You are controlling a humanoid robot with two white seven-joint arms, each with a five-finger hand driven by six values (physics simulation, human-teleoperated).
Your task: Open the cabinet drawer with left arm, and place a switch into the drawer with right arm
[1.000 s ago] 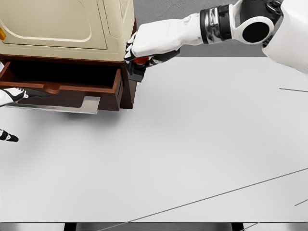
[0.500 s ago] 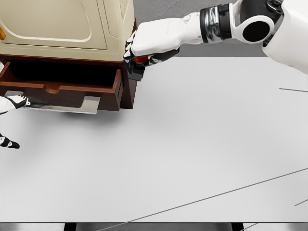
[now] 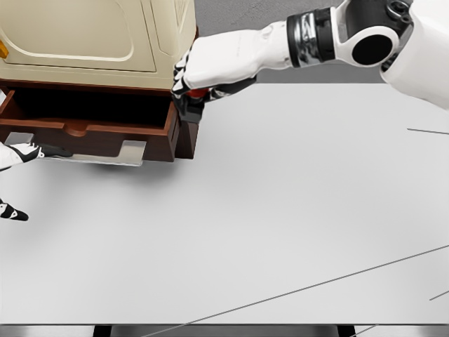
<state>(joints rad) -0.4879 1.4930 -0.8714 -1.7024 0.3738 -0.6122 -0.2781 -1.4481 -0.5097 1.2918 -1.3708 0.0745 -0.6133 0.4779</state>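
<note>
A cream cabinet point(image 3: 84, 42) on a dark wooden base stands at the back left of the table. Its brown drawer point(image 3: 91, 130) is pulled out toward me, the inside dark. My right hand point(image 3: 191, 78) hovers by the drawer's right corner, shut on a small dark switch point(image 3: 188, 105) with a red part, mostly hidden by the fingers. My left hand point(image 3: 12, 158) shows only at the left edge, just below the drawer front; its fingers look spread and hold nothing.
A grey metal plate point(image 3: 105, 152) juts out under the drawer. The white table point(image 3: 280, 225) stretches to the right and front, its front edge near the bottom of the view.
My right hand has carried the switch a little to the left, toward the drawer opening. The left hand has shifted only slightly down by the drawer front.
</note>
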